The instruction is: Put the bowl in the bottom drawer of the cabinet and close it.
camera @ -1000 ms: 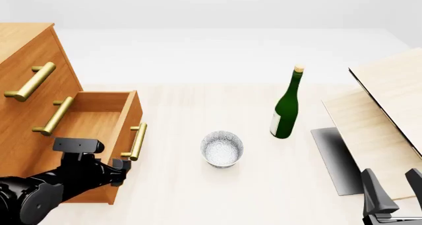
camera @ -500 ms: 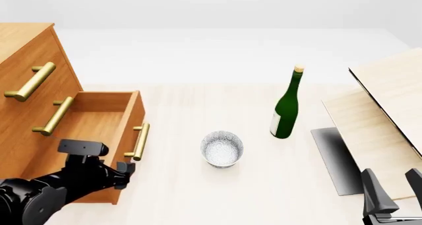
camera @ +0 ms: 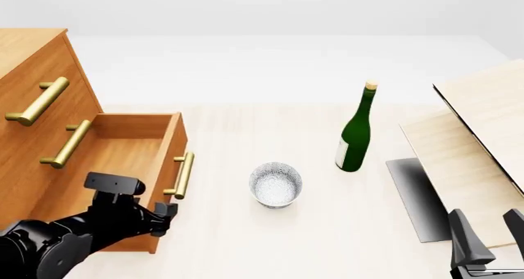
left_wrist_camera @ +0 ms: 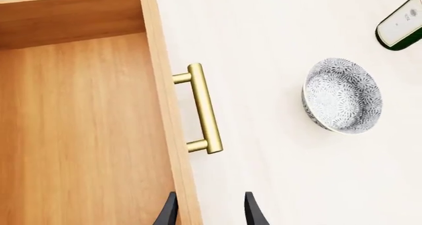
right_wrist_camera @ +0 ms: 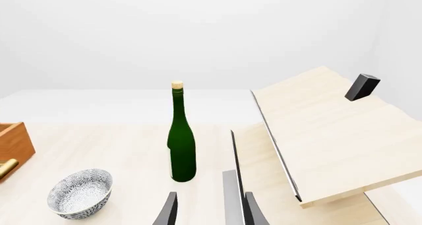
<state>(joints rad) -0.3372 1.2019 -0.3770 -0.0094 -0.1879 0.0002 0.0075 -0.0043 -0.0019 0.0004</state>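
Observation:
The speckled white bowl [camera: 275, 184] [left_wrist_camera: 343, 94] [right_wrist_camera: 79, 193] stands upright on the table, to the right of the cabinet [camera: 33, 64]. The bottom drawer [camera: 123, 150] [left_wrist_camera: 79, 126] is pulled out and holds nothing; its brass handle [camera: 184, 175] [left_wrist_camera: 204, 111] faces the bowl. My left gripper [camera: 168, 214] [left_wrist_camera: 209, 212] is open at the near end of the drawer front, just past the handle. One finger is inside the drawer and the other is outside. My right gripper [camera: 489, 230] [right_wrist_camera: 209, 212] is open at the front right, far from the bowl.
A green bottle [camera: 354, 138] [right_wrist_camera: 181, 146] stands behind and to the right of the bowl. Pale tilted wood boards [camera: 475, 132] and a dark grey slab [camera: 413, 193] fill the right side. The two upper drawers are shut.
The bottom drawer has slid further out towards the bowl, and my left gripper has moved with it. The bowl, bottle and right arm have not moved.

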